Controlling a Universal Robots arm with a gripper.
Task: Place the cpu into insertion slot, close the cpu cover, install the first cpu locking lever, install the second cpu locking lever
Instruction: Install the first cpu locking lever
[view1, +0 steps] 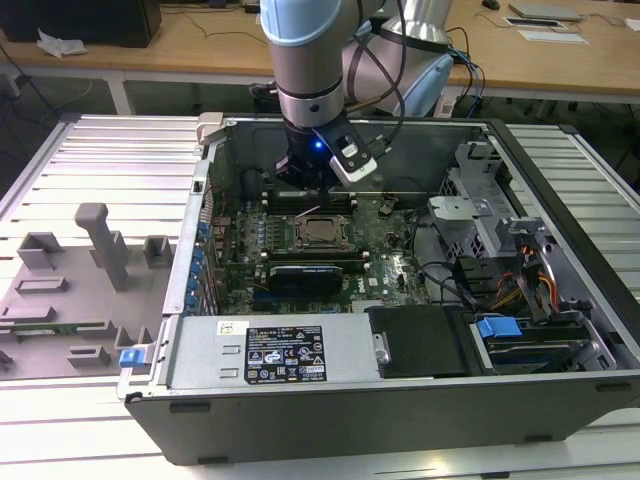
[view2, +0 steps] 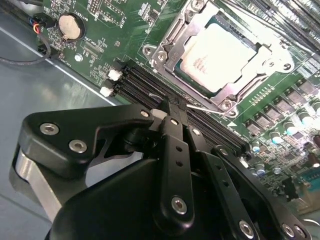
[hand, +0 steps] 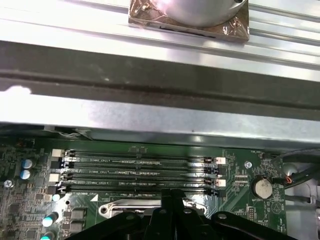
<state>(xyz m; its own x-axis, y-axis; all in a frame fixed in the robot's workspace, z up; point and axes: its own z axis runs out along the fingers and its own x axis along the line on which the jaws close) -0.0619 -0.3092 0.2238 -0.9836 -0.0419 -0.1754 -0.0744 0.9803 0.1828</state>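
The gripper (view2: 171, 106), its claw pinched together, hovers over the memory slots (view2: 142, 82) just beside the insertion slot (view2: 227, 17) near the middle of the green motherboard (view2: 100, 20), where the cpu (view2: 220, 57) lies seated under the lowered cpu cover (view2: 167, 42).

Cpu (view2: 220, 57) within cpu cover (view2: 172, 50), hand (view2: 170, 106) nearby.

cpu (view2: 220, 57) seemingly seated under cpu cover (view2: 173, 36), memory slots (view2: 145, 82) beside

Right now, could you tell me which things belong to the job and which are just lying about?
Job: cpu; cpu cover, closed over it; cpu locking levers.
Lying about: memory slots; coin battery; grey fixture tray.
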